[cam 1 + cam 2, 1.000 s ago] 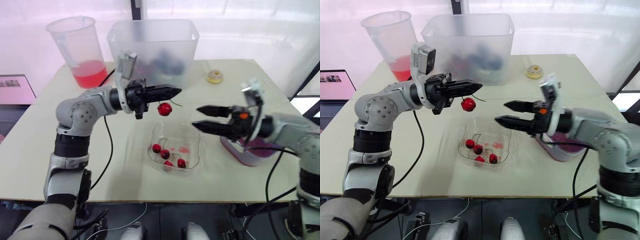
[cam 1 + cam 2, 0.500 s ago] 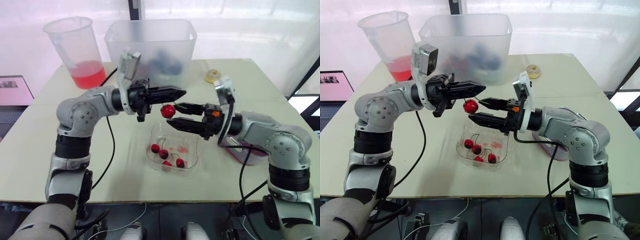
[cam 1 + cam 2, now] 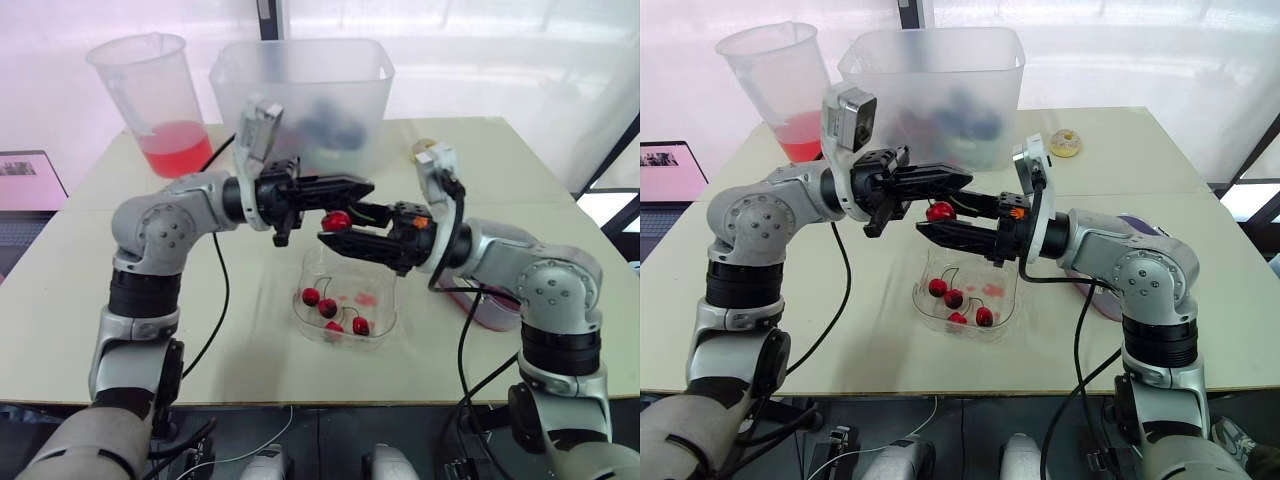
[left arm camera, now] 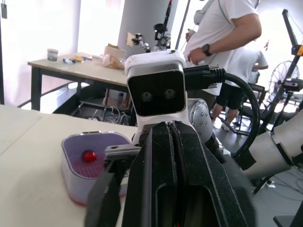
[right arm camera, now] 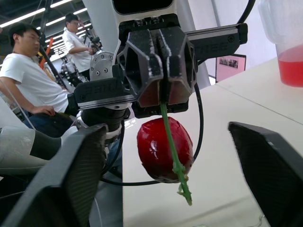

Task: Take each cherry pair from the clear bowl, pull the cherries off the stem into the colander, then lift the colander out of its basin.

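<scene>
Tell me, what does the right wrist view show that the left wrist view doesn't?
Right wrist view: a cherry hanging by its stem from the shut left hand, between the fingers of the open right hand, and a pitcher of red liquid. Left wrist view: the purple colander with one cherry inside. Both: the table and people in white shirts behind.

A clear measuring jug is standing at the far left of the bench, holding a little red liquid. Just beside it a large frosted tub is sitting with something dark and blurred inside. A small yellowish ring is lying near the far right. A screen is showing off the left edge. Behind, a person in a white shirt is sitting.
</scene>
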Controlling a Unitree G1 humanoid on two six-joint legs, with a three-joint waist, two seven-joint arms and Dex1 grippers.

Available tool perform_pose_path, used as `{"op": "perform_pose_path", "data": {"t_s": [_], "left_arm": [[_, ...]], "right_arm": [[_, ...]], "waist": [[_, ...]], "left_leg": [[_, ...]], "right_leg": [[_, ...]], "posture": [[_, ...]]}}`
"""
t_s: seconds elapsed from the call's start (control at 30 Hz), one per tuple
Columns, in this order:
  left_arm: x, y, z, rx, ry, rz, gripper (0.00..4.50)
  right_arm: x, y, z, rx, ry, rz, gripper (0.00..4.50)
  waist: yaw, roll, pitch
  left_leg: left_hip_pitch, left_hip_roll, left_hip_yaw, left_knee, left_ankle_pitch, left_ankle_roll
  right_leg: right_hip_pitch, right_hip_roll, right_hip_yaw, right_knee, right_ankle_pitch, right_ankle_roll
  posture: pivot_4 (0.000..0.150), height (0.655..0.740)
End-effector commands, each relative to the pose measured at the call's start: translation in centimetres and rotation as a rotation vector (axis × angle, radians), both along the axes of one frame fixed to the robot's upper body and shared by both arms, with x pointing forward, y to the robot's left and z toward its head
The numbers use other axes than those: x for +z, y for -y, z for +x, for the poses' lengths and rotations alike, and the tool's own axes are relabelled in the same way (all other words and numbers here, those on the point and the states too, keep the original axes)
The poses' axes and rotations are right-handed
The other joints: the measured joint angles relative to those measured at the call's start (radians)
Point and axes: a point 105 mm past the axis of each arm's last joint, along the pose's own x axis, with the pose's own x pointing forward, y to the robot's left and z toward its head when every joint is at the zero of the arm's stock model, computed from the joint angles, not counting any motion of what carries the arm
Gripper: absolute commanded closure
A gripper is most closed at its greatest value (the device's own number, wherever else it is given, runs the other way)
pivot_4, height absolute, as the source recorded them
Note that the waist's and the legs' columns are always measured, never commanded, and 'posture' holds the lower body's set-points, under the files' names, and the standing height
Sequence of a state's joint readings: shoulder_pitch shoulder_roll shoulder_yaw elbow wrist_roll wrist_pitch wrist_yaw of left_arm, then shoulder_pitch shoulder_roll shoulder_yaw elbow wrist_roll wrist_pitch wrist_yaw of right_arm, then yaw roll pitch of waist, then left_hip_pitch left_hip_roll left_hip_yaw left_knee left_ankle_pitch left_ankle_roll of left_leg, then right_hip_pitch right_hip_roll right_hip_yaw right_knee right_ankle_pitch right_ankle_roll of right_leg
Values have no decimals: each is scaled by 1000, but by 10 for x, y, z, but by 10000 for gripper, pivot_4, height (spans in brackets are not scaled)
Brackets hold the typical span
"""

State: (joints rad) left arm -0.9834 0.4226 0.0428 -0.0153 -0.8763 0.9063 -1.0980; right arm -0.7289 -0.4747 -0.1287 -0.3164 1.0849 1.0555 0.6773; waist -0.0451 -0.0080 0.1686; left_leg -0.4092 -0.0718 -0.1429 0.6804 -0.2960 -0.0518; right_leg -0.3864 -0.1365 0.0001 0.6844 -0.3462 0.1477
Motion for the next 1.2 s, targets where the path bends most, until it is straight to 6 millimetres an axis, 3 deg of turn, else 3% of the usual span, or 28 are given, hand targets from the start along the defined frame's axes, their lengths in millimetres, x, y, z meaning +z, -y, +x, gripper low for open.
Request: {"op": "perform_pose_path", "data": {"t_s": [0.03, 0.13, 0.2, 0.47, 0.87, 1.2], "left_arm": [[7, 0, -6, -14, 52, -8, 45000], [7, 0, -7, -14, 54, -9, 45000], [7, 0, -7, -16, 54, -8, 45000], [8, 0, -7, -15, 54, -9, 45000], [9, -1, -5, -11, 46, -17, 45000], [9, 0, -4, -12, 44, -27, 45000]], "right_arm": [[8, -3, -5, 23, 35, 13, 24517], [7, -3, -4, 19, 32, 13, 38433], [7, -3, -5, 19, 28, 15, 41552], [-1, 0, -5, 20, 6, -18, 41711], [-40, 17, -4, -33, -87, -59, 41711], [-42, 38, -11, -62, -87, -97, 41711]], "waist": [[-1, 0, 0], [0, 0, 0], [0, 0, 0], [0, 0, 0], [0, 0, 0], [1, 0, 0]], "left_leg": [[0, 0, 0, 0, 0, 0], [0, 0, 0, 0, 0, 0], [0, 0, 0, 0, 0, 0], [0, 0, 0, 0, 0, 0], [0, 0, 0, 0, 0, 0], [0, 0, 1, 0, 0, 0]], "right_leg": [[0, 0, 0, 0, 0, 0], [0, 0, 0, 0, 0, 0], [0, 0, 0, 0, 0, 0], [0, 0, 0, 0, 0, 0], [0, 0, 0, 0, 0, 0], [0, 0, 0, 0, 0, 0]], "posture": [[1500, 7400], [1500, 7400], [1500, 7400], [1500, 7400], [1500, 7400], [1500, 7400]]}}
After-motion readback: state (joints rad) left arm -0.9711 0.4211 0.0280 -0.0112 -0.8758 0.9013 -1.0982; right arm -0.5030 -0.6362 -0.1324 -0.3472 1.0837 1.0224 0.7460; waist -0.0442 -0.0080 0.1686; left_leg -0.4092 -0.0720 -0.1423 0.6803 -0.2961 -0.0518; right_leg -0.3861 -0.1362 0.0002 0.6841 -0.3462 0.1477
